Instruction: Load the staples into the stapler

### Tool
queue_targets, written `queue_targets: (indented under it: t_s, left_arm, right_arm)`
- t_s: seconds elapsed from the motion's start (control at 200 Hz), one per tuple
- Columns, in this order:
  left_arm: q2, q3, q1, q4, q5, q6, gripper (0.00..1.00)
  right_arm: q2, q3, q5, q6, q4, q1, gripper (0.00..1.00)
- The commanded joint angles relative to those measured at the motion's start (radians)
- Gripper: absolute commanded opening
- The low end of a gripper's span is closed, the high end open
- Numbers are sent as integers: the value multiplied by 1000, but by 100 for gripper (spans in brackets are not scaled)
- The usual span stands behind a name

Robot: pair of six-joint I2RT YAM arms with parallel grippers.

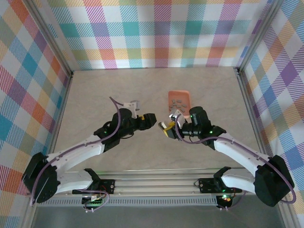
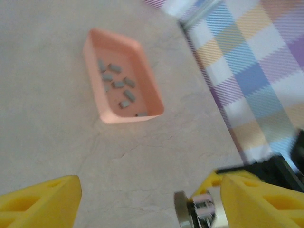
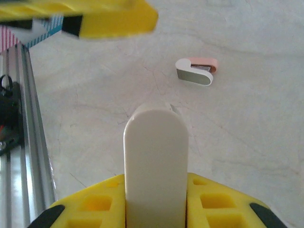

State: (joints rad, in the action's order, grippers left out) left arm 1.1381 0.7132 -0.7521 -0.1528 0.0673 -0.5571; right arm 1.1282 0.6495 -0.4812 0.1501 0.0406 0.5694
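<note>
Bare tabletop (image 1: 95,90) is lying open at left and far side. The salmon-orange tray (image 1: 178,99) is crowding just beyond the right gripper (image 1: 165,128); a white-and-pink mini stapler (image 3: 195,71) is lying apart.

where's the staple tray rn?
Top view: the tray sits on the table right of centre, just beyond the right gripper. Left wrist view: upper left, staples lying inside.

Lab rig, plaid walls (image 1: 156,33), aluminium frame (image 1: 156,183)
</note>
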Motion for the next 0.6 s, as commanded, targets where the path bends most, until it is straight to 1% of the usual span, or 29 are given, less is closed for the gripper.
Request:
queue_targets:
  t_s: [0.0,0.04,0.08,0.145,0.225,0.32,0.36,0.465,0.595]
  left_arm:
    - [-114,-73,0,-85,98,377,78]
    - [-150,-95,-1,-98,112,438,78]
    - [-175,-98,-1,-73,124,514,77]
    - [-193,-82,-3,19,156,634,75]
    - [-188,-56,-10,116,234,787,72]
    - [-169,-57,-36,133,314,939,70]
    - [-160,-59,-47,130,338,997,72]
    - [-125,-45,-60,121,332,1050,70]
    - [-83,-28,-61,101,354,1080,70]
  right_arm:
    - [-25,41,-189,229,39,-58,16]
    - [-25,45,-214,263,46,-66,16]
    - [-22,57,-239,315,68,-69,16]
    - [-13,86,-263,387,118,-70,16]
    - [8,133,-301,473,198,-69,16]
    - [33,170,-339,540,256,-68,15]
    - [39,181,-352,563,270,-66,15]
    - [45,194,-360,624,308,-48,15]
    - [49,199,-358,638,317,-28,15]
